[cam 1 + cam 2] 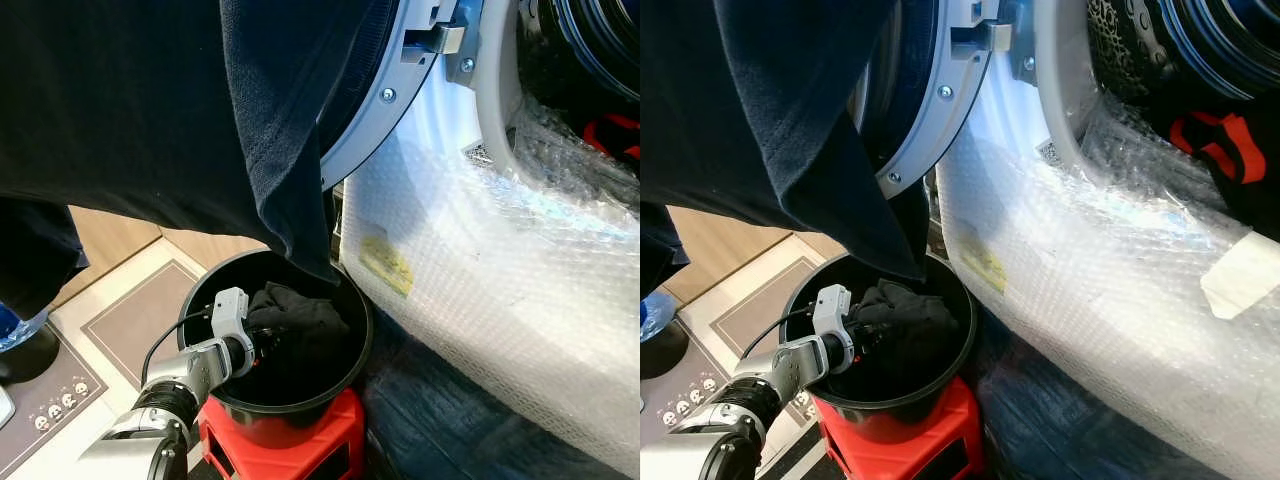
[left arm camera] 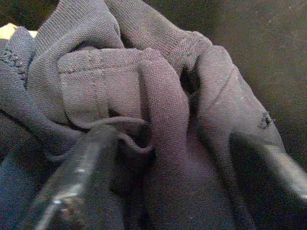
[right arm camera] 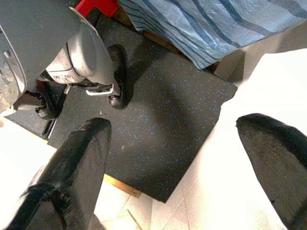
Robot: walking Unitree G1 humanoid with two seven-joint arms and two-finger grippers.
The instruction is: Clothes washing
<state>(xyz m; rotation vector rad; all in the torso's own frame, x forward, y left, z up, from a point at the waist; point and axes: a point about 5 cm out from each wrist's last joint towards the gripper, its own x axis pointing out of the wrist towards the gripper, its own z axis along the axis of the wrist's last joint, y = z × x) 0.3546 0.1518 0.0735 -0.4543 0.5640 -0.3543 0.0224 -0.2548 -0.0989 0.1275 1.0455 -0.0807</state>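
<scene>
Lower left of the head views: your left gripper reaches down into a round black bucket, its silver forearm rising from the bottom edge of the frame.
Bucket: it stands on a red stool, just beside the front of the washing machine.
Clothes in the bucket: a crumpled dark garment lies inside, and your left gripper's fingertips are right at it.
Left jaws: in the left wrist view, one black finger sits at the lower left and the other at the lower right, with a thick ridge of dark knit fabric bunched between them; they are parted around that fold, and you cannot tell whether they press on it.
Hanging cloth: a large dark cloth fills the upper left of the head views, and its lowest corner dips to the bucket's far rim.
Washing machine: its white body is wrapped in bubble wrap; the round door hangs open at top centre, partly behind the hanging cloth.
Drum: at the upper right of the right eye view, something red and black sits in the opening.
Right gripper: in its wrist view the jaws are wide, with nothing between them, over a dark speckled mat and pale floor.
</scene>
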